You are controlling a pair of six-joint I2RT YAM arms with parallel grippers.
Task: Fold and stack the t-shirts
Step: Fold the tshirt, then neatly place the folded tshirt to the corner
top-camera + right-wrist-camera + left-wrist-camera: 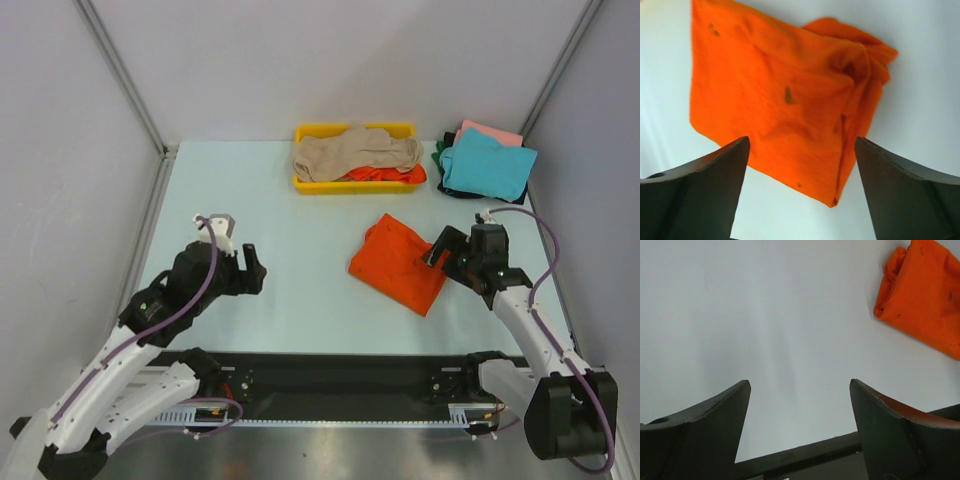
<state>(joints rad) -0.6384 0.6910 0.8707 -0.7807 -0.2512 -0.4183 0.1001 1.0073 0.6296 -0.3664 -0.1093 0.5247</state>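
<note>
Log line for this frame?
orange shirt: folded on table, unstacked | left fingers: open, empty | right fingers: open, over shirt | stack: teal shirt on top

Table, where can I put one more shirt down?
The big bare patch of table is left of the tray, and between the left gripper and the orange shirt. The back right is crowded: tray, stack, right gripper.
</note>
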